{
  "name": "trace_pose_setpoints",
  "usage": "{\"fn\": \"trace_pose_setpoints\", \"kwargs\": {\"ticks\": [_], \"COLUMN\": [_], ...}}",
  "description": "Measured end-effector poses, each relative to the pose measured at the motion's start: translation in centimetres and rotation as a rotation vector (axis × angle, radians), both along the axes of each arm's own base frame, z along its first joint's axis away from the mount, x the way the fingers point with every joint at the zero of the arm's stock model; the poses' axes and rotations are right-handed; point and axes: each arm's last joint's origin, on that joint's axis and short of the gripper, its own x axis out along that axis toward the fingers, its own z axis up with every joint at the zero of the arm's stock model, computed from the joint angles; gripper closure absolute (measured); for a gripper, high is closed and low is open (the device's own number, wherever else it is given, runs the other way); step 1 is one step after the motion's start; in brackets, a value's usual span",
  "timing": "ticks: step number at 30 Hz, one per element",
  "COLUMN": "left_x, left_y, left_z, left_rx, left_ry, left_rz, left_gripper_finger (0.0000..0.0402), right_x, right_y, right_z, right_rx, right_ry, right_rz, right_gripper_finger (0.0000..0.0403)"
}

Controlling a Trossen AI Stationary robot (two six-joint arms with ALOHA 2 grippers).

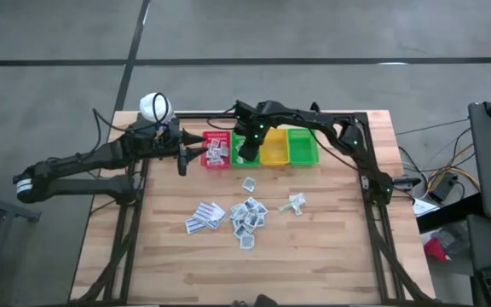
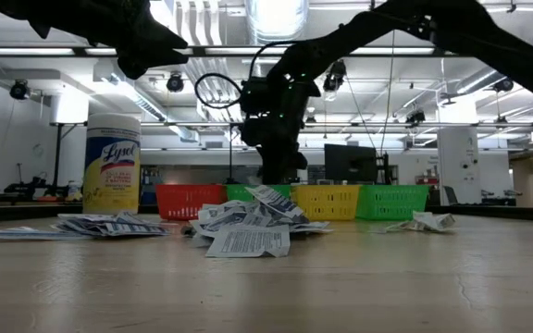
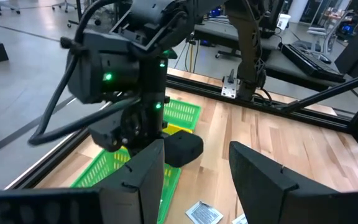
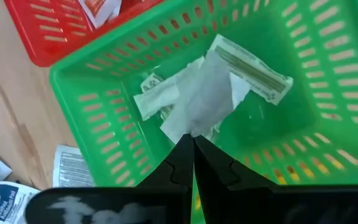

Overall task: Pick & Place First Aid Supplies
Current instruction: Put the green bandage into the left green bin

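A thin white packet (image 4: 201, 99) hangs pinched by one corner between the closed fingertips of the right gripper (image 4: 193, 144), directly over the green bin (image 4: 98, 93) where other sachets (image 4: 156, 99) already lie. More supplies (image 1: 247, 215) remain heaped mid-table; light, limp and probably slick, they look best nipped at an edge. The left gripper (image 3: 194, 180) waits well above the red bin (image 1: 216, 150), fingers apart and empty.

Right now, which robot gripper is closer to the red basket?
Right. The left gripper hovers open well above the red basket, while the right gripper is shut on a white packet over the neighbouring green basket.
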Motion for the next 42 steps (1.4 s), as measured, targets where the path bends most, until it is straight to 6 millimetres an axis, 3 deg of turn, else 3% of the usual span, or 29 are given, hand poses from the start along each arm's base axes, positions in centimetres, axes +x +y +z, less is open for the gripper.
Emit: {"fn": "trace_pose_setpoints", "kwargs": {"ticks": [16,27,32,42], "left_x": [0.0,0.0,0.0,0.0], "left_y": [0.0,0.0,0.0,0.0], "left_z": [0.0,0.0,0.0,0.0], "left_rx": [0.002,0.003,0.003,0.003], "left_ry": [0.001,0.001,0.001,0.001], "left_rz": [0.0,-0.001,-0.001,-0.001], "left_gripper_finger": [0.0227,0.0227,0.0227,0.0227], "right_x": [1.0,0.9,0.8,-0.9], "right_y": [-0.3,-0.2,-0.2,1.1], "right_z": [-0.1,-0.4,-0.3,2.6], "right_rx": [-0.019,-0.013,-0.008,0.044], "right_ry": [0.015,0.025,0.03,0.13], "right_rz": [0.102,0.109,0.103,0.113], "right_gripper_finger": [0.039,0.0301,0.0282,0.0297]}}
